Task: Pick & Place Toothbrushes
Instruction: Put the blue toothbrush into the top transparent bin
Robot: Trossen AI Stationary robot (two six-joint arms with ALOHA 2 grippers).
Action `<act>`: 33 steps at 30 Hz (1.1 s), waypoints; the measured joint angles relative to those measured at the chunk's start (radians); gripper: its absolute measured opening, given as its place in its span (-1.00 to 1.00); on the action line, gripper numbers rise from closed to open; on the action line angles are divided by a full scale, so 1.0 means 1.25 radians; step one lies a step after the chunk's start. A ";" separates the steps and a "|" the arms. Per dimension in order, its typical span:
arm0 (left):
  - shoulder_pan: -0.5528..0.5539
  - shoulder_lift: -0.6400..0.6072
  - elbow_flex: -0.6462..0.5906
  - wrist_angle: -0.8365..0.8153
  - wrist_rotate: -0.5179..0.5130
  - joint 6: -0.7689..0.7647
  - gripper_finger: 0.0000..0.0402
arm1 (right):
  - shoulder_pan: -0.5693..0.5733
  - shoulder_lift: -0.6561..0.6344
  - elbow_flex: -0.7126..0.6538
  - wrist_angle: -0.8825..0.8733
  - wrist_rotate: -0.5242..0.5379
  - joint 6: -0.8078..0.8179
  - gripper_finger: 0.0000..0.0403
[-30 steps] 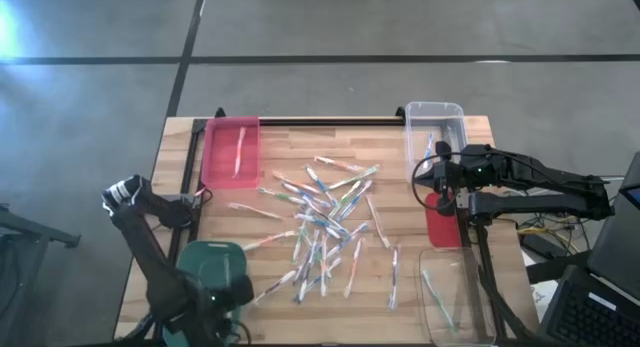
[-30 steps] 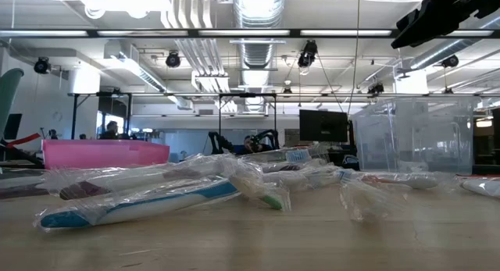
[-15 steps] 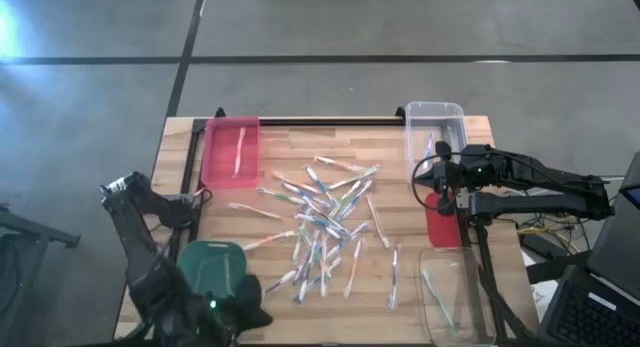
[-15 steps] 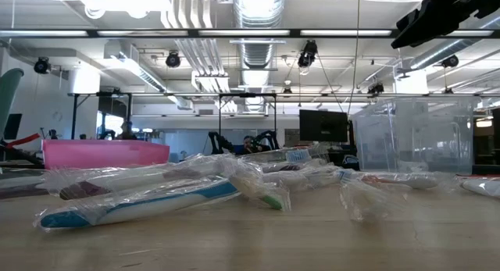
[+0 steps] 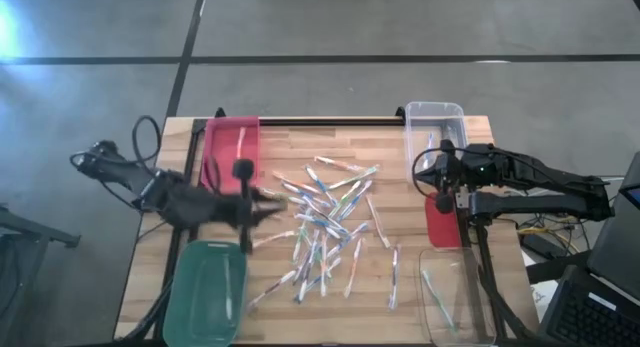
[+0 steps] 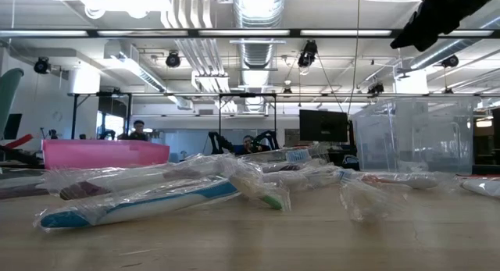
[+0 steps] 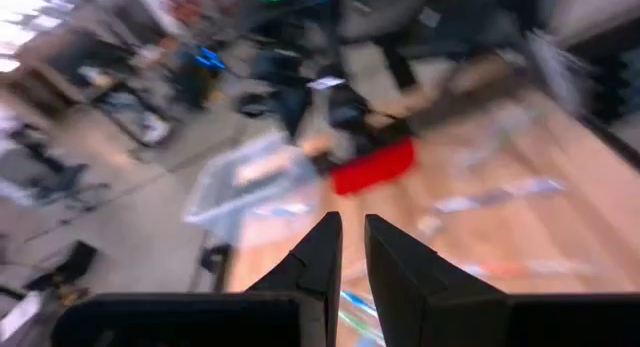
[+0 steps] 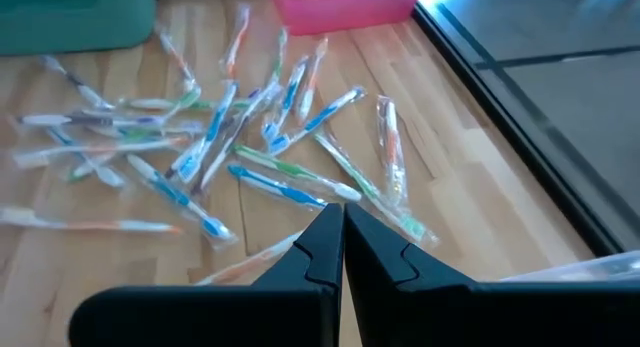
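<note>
The toothbrushes (image 5: 325,222) lie in clear wrappers, strewn in a loose pile on the middle of the wooden table; the low view shows them close up (image 6: 141,199) and the right wrist view from the right (image 8: 215,147). One lies in the pink bin (image 5: 231,150). Another lies in the clear bin (image 5: 434,127) at the far right. My left gripper (image 5: 268,201) hangs blurred over the pile's left edge, slightly open and empty (image 7: 350,232). My right gripper (image 5: 438,182) hovers between the clear bin and the red bin (image 5: 441,225), shut and empty (image 8: 343,222).
A green bin (image 5: 205,292) sits at the near left corner. A second clear bin (image 5: 455,297) with one toothbrush sits at the near right. A black rail (image 5: 330,120) runs along the far edge. Bare wood shows near the table's near edge.
My left arm has swung fast from the near-left corner, where it covered the green bin, toward the far and right side. It now reaches across the table's left part to the pile's left edge. The green bin shows uncovered. The toothbrushes have stayed put.
</note>
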 joint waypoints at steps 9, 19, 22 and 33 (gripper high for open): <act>0.203 -0.235 -0.369 0.268 0.084 -0.020 -0.74 | -0.001 0.016 0.000 0.000 0.001 0.005 -0.96; 0.425 -0.432 -0.557 0.246 0.243 -0.110 -0.74 | -0.001 0.065 -0.001 0.214 0.001 0.064 -0.96; 0.450 -0.479 -0.591 0.222 0.243 -0.127 -0.74 | -0.001 0.090 -0.001 0.286 0.001 0.083 -0.96; 0.453 -0.565 -0.670 0.186 0.240 -0.123 -0.74 | -0.001 0.181 -0.001 0.462 0.002 0.026 -0.96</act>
